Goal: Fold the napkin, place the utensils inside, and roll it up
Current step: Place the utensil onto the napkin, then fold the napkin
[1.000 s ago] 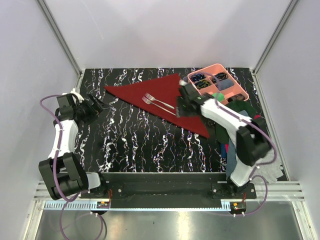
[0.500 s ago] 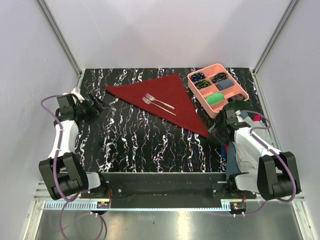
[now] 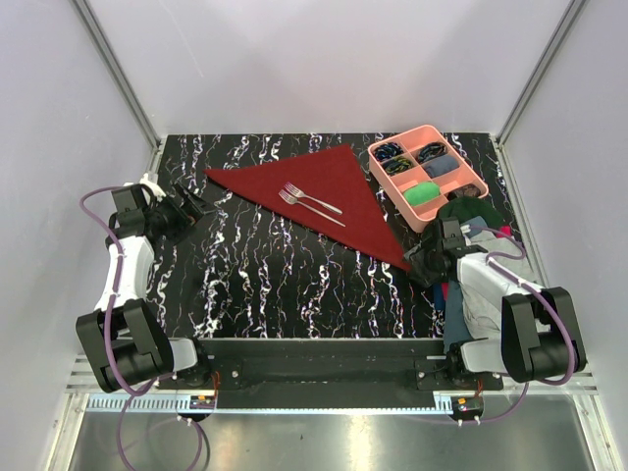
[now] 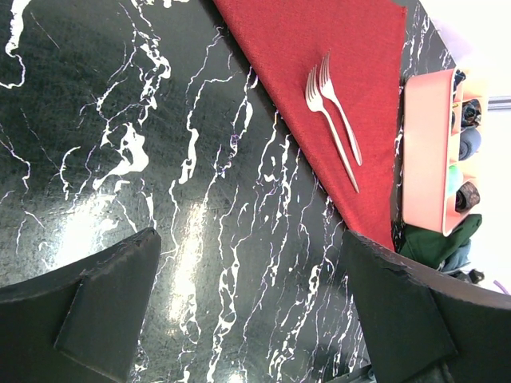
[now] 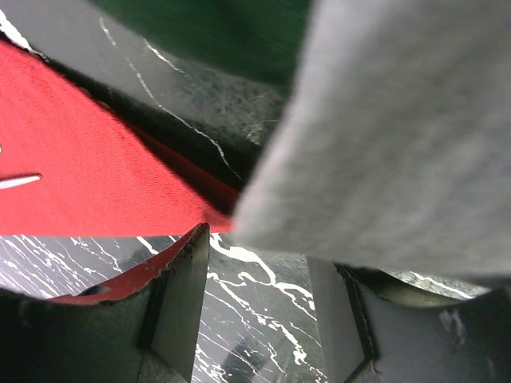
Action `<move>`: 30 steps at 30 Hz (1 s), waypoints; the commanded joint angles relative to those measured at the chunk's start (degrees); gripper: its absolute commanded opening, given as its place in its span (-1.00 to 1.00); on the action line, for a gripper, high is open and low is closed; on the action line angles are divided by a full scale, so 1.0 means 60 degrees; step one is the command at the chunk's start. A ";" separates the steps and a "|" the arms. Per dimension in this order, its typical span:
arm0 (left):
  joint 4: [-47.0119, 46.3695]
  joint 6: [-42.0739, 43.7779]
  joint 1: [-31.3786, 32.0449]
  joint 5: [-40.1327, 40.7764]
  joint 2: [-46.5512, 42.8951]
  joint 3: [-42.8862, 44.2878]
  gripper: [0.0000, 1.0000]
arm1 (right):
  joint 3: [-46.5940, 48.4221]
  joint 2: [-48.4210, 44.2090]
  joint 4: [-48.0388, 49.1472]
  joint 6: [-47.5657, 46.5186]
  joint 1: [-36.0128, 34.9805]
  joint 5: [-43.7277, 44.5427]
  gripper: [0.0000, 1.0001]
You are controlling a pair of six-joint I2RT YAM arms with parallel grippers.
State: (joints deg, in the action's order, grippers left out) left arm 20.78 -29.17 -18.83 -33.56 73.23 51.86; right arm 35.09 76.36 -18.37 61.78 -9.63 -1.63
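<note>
Top view: napkin [image 3: 343,182] is folded into a triangle on the far half of the marbled table [image 3: 275,285]. The utensils [image 3: 312,203], two forks, lie side by side on it near the middle, tines toward the left. A pink tray [image 3: 396,192] sits just beside the napkin's right edge. The clothes pile [image 3: 469,212] is at the right, near side of the tray.

Left gripper [image 3: 192,208] is at the table's left edge, near the napkin's left tip and not touching it. From the top view we can't read its jaws. The left wrist view settles it: fingers [image 4: 112,295] spread wide, only bare marble between them. That view also shows the fork tines clearly, plus the tray's long side.

Right gripper [image 3: 424,263] is at the napkin's near-right tip, up against the clothes; its fingers are too small to read from above. In the right wrist view the fingers [image 5: 180,295] stand apart, with marble showing between them and nothing clamped. A red napkin edge lies by one finger. Grey cloth [image 5: 399,136] and green cloth [image 5: 207,32] crowd the lens. Only a sliver of one fork handle shows at the left edge.
</note>
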 commanded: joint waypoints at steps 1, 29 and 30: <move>-0.0547 -0.0119 -0.0070 -0.0427 -0.0003 -0.0117 0.97 | -0.0048 -0.0100 0.0410 0.0441 0.0037 0.0125 0.18; -0.0679 -0.0265 -0.0070 -0.0603 0.0041 -0.0176 0.97 | -0.0399 0.0677 0.0820 0.0822 0.0023 0.0535 -0.35; -0.0679 -0.0266 -0.0070 -0.0617 0.0055 -0.0190 0.97 | -0.0399 0.0735 0.0850 0.0807 0.0023 0.0535 -0.38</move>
State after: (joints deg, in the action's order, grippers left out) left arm 19.57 -30.15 -18.83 -35.03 73.25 50.98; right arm 33.69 79.11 -14.09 65.84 -9.63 -0.08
